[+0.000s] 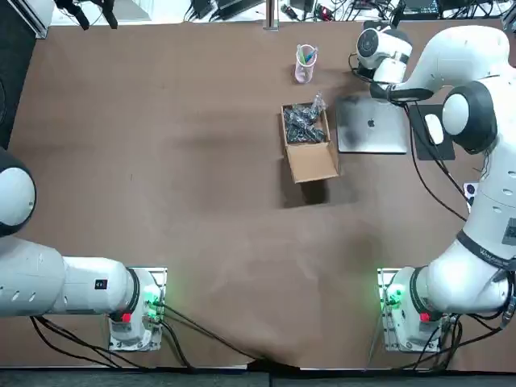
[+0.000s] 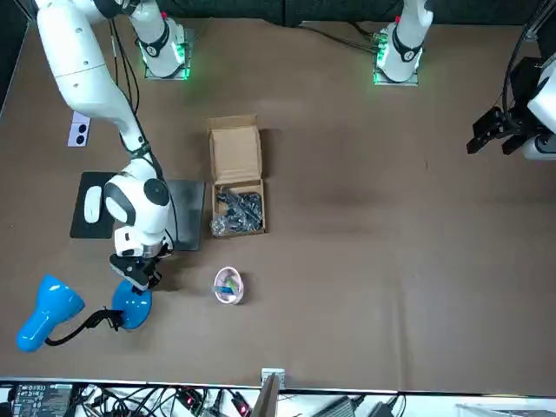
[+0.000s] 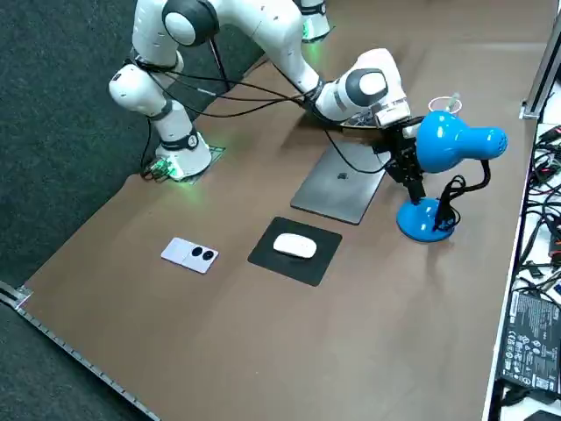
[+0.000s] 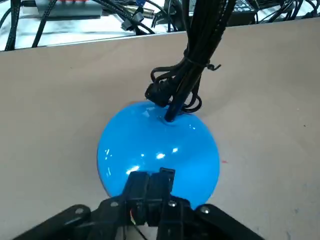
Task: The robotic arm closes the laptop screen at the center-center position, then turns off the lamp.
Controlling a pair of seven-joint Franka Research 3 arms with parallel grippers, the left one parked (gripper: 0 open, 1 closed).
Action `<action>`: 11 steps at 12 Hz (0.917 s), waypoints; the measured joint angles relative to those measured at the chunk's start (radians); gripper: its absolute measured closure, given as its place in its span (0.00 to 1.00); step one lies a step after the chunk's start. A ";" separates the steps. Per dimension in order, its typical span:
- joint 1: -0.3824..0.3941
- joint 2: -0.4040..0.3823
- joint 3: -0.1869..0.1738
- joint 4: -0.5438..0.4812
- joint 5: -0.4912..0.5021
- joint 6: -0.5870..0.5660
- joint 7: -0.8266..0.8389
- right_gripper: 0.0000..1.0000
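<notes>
The silver laptop [image 1: 371, 125] lies shut and flat on the table, also seen in the right side view [image 3: 337, 184] and partly behind the arm in the front view [image 2: 189, 213]. The blue lamp stands at the far edge just beyond it, with its round base [image 3: 425, 219] on the table and its head [image 3: 456, 140] raised to the side. My right gripper [image 4: 150, 179] is shut, fingertips together and down on the near top of the lamp base [image 4: 160, 145]. From the front, the gripper [image 2: 139, 276] hangs directly over the base [image 2: 130, 306].
An open cardboard box [image 1: 309, 141] holding dark parts sits beside the laptop. A pink cup [image 1: 305, 63] stands near the far edge. A white mouse [image 3: 295, 246] rests on a black pad, and a small white card [image 3: 190, 254] lies on the near side of it. Cables crowd the far table edge.
</notes>
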 joint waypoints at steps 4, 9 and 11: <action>0.000 0.001 0.000 0.000 0.000 0.003 0.003 0.98; 0.000 0.001 0.000 0.005 0.000 0.005 0.004 0.98; 0.000 0.003 0.000 0.008 0.000 0.005 0.004 0.98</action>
